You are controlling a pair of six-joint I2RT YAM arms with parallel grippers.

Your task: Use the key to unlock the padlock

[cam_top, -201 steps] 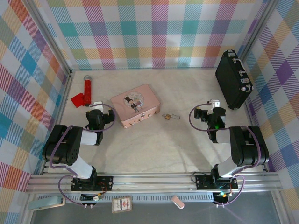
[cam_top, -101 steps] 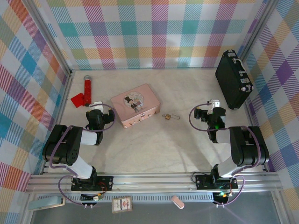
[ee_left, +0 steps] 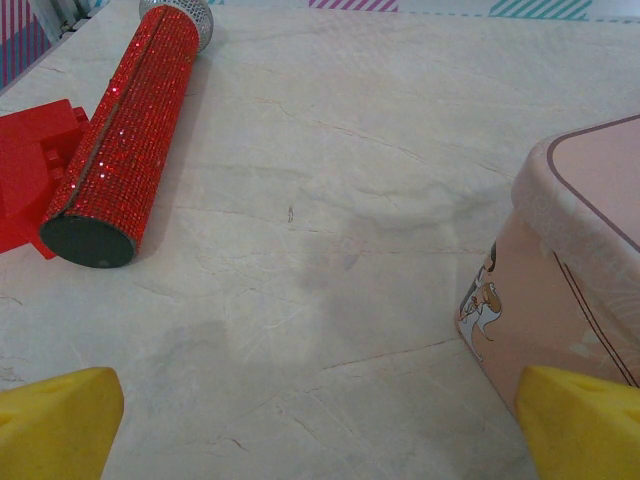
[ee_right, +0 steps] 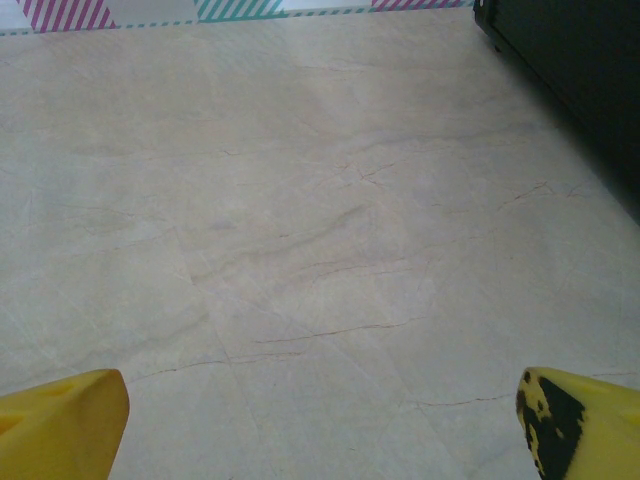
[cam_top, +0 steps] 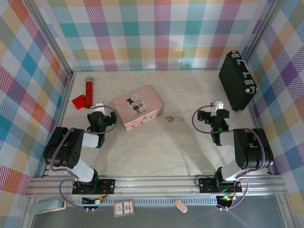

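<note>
Nothing has shifted since a second ago: the left claw [cam_top: 98, 108] and right claw [cam_top: 217, 105] both hang released, jaws wide, over the pale marbled tabletop [cam_top: 156, 152] inside plaid walls. The padlock [cam_top: 168, 118] lies mid-tabletop, just right of the pink tin [cam_top: 137, 107], with the key [cam_top: 177, 119] at its left side. Both look light, hard and slippery, likely to skid, so I'd pinch the key's bow and the padlock's brass body.

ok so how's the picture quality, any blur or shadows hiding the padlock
Top external: evenly lit, sharp, but the padlock is tiny. Left wrist: crisp, glitter sparkling on the red cylinder, a soft shadow on the table. Right wrist: softer focus, the black case almost featureless dark.
</note>
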